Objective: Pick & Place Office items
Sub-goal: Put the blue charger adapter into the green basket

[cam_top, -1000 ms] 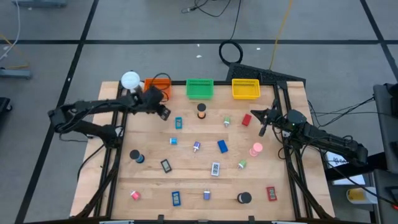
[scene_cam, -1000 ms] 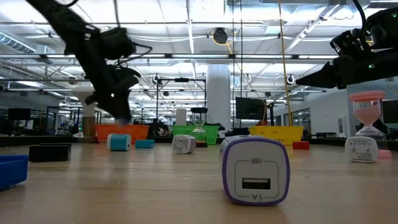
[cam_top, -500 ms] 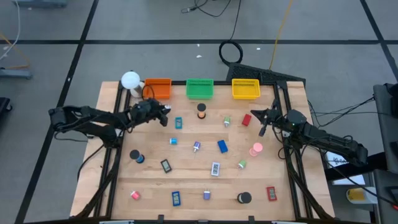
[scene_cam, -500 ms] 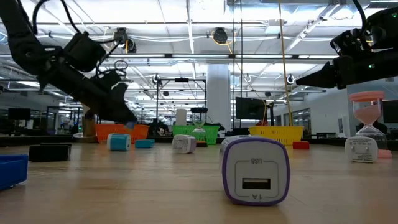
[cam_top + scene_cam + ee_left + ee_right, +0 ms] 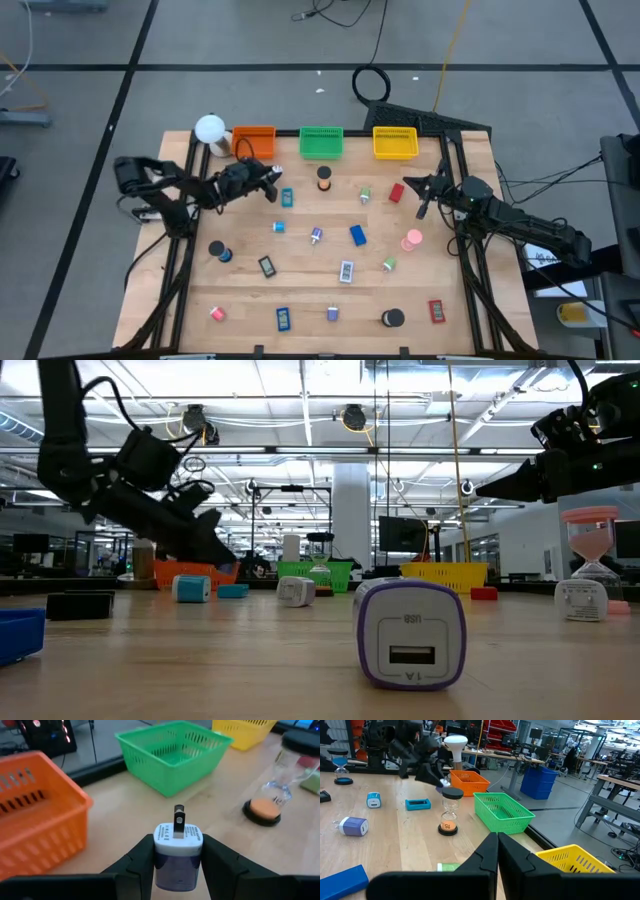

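Observation:
My left gripper (image 5: 272,178) hovers just in front of the orange tray (image 5: 253,140), shut on a small white and purple charger plug (image 5: 177,855); the low view shows the gripper (image 5: 222,552) slanting down above the table. Other office items lie scattered on the wooden table: a blue flat piece (image 5: 288,197), an hourglass with orange sand (image 5: 272,795), and a purple and white charger (image 5: 410,635) lying on its side. My right gripper (image 5: 420,195) waits shut and level at the table's right side, holding nothing. My left gripper pinches the charger plug by its two opposite sides (image 5: 159,862) between its two fingers (image 5: 220,865). The fingers come from the table's left, slanting a little downward. The plug's white face with its metal prongs (image 5: 178,817) points away from the gripper. The plug is lifted clear of the table.
The orange tray, a green tray (image 5: 321,142) and a yellow tray (image 5: 395,143) stand in a row at the far edge, with a white ball lamp (image 5: 209,128) left of them. A pink hourglass (image 5: 590,565) stands at the right.
My left gripper has sunk toward the table near the orange tray and tipped from pointing steeply down to nearly level, while its arm moved slightly inward. It has stayed shut on the charger plug.

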You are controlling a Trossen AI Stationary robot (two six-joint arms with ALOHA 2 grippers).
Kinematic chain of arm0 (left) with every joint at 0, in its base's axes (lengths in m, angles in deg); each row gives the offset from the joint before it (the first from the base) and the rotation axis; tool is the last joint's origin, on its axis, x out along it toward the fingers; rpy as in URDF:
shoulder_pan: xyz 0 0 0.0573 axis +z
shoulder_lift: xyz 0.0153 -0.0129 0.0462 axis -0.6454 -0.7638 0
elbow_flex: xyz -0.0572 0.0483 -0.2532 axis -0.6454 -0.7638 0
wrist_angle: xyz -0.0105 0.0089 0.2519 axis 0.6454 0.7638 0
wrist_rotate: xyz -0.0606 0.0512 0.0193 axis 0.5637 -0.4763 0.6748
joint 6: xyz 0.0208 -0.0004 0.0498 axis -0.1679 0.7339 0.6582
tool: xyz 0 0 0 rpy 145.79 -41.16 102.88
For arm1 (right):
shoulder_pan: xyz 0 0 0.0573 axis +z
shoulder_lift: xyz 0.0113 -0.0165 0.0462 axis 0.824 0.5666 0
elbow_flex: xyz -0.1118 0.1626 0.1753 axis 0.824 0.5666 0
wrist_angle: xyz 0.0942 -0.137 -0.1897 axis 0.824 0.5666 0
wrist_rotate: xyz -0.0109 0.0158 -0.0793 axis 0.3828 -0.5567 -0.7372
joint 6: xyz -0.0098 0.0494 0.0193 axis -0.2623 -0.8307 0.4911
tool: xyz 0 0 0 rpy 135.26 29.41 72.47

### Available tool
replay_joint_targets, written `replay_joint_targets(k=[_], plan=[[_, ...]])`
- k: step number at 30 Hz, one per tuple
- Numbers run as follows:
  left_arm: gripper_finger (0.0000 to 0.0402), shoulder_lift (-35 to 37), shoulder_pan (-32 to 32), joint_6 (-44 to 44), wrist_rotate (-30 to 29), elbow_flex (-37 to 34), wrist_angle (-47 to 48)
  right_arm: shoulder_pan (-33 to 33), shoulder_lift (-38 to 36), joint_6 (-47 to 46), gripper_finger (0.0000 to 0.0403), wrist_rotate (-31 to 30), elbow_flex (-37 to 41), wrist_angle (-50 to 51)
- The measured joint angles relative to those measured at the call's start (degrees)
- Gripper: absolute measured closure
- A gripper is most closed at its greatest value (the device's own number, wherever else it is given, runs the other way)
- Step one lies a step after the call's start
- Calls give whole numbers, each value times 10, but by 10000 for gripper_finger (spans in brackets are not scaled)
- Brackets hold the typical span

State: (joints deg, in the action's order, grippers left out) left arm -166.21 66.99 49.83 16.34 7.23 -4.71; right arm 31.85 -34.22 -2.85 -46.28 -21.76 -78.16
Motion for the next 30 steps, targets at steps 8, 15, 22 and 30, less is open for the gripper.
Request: replay_joint_targets(k=[8, 15, 22, 30], plan=[[271, -79, -19, 1, -2, 35, -5, 0, 0, 0, 403, 0, 0, 0], [228, -75, -33, 5, 0, 36, 12, 0, 0, 0, 403, 0, 0, 0], [202, -23, -33, 14, 0, 35, 85, 0, 0, 0, 403, 0, 0, 0], [183, 113, -33, -20, 28, 64, 325, 0, 0, 0, 403, 0, 0, 0]])
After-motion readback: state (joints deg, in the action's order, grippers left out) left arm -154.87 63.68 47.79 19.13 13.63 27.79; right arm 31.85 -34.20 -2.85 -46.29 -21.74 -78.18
